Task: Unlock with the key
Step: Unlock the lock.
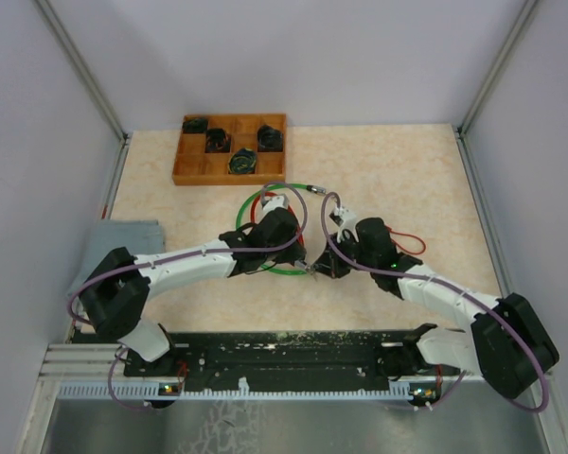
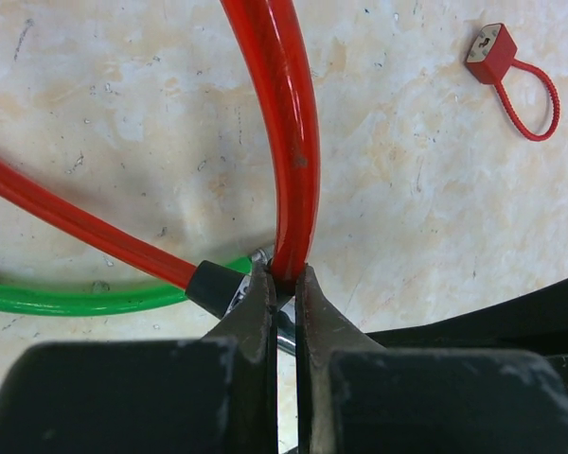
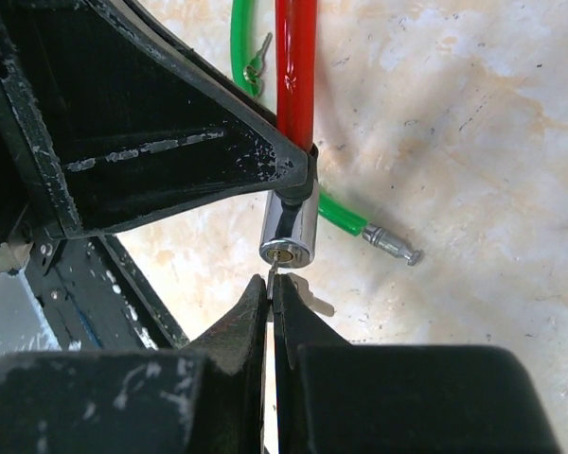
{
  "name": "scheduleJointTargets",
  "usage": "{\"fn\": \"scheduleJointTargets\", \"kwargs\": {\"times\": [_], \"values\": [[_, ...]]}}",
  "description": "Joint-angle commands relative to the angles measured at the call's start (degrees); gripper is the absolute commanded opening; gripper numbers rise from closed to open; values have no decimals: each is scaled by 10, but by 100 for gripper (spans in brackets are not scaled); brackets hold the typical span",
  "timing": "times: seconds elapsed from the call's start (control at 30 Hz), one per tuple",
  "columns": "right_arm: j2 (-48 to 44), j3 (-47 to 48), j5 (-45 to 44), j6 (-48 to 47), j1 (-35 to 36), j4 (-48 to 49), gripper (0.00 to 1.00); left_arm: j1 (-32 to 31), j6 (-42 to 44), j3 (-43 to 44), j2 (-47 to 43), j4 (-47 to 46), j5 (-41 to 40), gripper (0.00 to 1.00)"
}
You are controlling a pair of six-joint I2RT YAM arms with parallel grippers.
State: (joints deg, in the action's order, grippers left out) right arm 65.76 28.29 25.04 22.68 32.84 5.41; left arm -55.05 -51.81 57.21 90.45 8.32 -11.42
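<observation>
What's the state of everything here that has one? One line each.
Left gripper: shut on red cable.
Right gripper: shut on key.
Key: tip in the keyhole of the cylinder.
Red cable: loop looks closed, end in the cylinder.
Green cable: open, pin end free.
Red tag: loop closed.

A beige, marble-patterned tabletop [image 1: 407,189] is enclosed behind and at both sides by plain pale-grey walls [image 1: 312,57], framed by aluminium corner posts [image 1: 497,66].
</observation>
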Motion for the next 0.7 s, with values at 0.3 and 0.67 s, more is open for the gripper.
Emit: {"fn": "scheduleJointTargets", "kwargs": {"times": [0.3,0.67], "values": [[30,40,-47,54,-15,118,0,-54,-58,23,-13,-146,145,0],[4,35,-76,36,25,106,0,-39,-73,21,22,-124,159,3]]}}
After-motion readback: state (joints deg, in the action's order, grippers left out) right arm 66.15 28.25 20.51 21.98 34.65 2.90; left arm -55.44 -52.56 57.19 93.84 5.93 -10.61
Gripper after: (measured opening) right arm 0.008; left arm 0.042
